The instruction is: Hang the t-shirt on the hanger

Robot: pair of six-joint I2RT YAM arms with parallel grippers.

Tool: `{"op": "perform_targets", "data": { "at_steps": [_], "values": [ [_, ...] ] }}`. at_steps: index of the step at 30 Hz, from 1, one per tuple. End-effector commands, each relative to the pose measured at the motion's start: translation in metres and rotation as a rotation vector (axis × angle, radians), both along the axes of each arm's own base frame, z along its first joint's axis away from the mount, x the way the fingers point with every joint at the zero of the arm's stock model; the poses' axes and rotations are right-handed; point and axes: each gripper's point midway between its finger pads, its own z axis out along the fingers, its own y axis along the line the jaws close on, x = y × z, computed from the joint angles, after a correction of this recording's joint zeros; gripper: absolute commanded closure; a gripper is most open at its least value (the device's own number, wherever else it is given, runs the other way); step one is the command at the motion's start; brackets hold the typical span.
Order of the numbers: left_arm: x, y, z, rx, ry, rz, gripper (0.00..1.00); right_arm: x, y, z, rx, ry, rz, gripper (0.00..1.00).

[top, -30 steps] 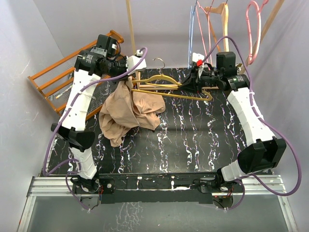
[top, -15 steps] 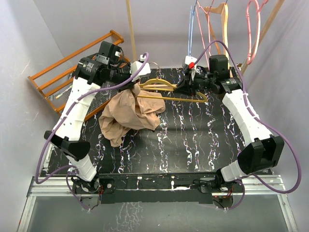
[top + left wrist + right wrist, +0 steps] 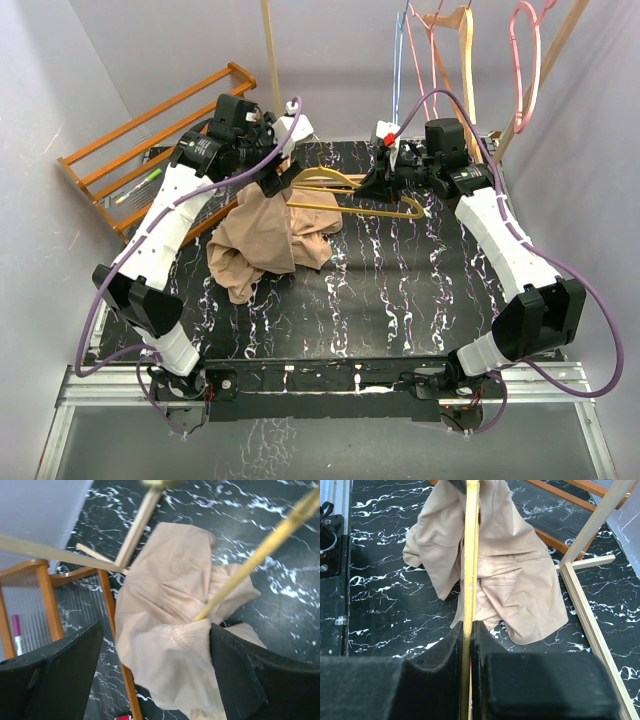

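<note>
The tan t-shirt (image 3: 268,238) lies crumpled on the black marbled table, its upper folds bunched round the left end of the mustard-yellow hanger (image 3: 352,197). My left gripper (image 3: 282,178) hovers just over that bunch, open. In the left wrist view its fingers (image 3: 56,680) stand wide apart either side of the t-shirt (image 3: 170,630), without pinching it, and the hanger (image 3: 252,562) pokes into the cloth. My right gripper (image 3: 382,183) is shut on the hanger. In the right wrist view that gripper (image 3: 470,635) clamps the hanger (image 3: 470,565), with the t-shirt (image 3: 515,580) beyond it.
An orange wooden rack (image 3: 150,130) leans off the table's left back corner, close to the left arm. A light wooden stand (image 3: 585,590) rises at the back middle. Pink, blue and wooden hangers (image 3: 525,60) hang at the back right.
My left gripper has opened and let go of the t-shirt, which slumped a little lower on the table. The right gripper carried the hanger slightly leftward and toward the front.
</note>
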Motion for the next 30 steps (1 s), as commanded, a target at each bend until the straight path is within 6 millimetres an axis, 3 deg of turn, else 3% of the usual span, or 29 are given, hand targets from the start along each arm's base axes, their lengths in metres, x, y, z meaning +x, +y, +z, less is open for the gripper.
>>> {"op": "perform_targets", "data": {
  "at_steps": [1, 4, 9, 14, 19, 25, 30],
  "values": [
    [0.01, 0.02, 0.063, -0.142, -0.161, 0.184, 0.17, 0.003, 0.002, 0.026, 0.035, -0.096, 0.001, 0.92],
    [0.002, 0.031, 0.076, -0.175, -0.207, 0.243, 0.18, 0.006, 0.002, 0.025, 0.038, -0.092, -0.002, 0.92],
    [-0.027, 0.041, 0.071, -0.277, -0.134, 0.345, 0.24, 0.01, 0.002, 0.022, 0.035, -0.087, -0.014, 0.92],
    [-0.062, 0.034, 0.04, -0.396, 0.061, 0.396, 0.27, 0.015, 0.002, 0.019, 0.033, -0.078, -0.034, 0.92],
    [-0.09, 0.03, -0.011, -0.455, 0.225, 0.466, 0.35, 0.017, 0.0, 0.018, 0.029, -0.074, -0.053, 0.92],
    [-0.098, 0.022, -0.043, -0.505, 0.229, 0.566, 0.35, 0.018, -0.002, 0.017, 0.024, -0.066, -0.081, 0.92],
    [-0.096, 0.024, -0.047, -0.547, 0.201, 0.687, 0.33, 0.015, -0.003, 0.012, 0.026, -0.059, -0.096, 0.92]
  ]
}}
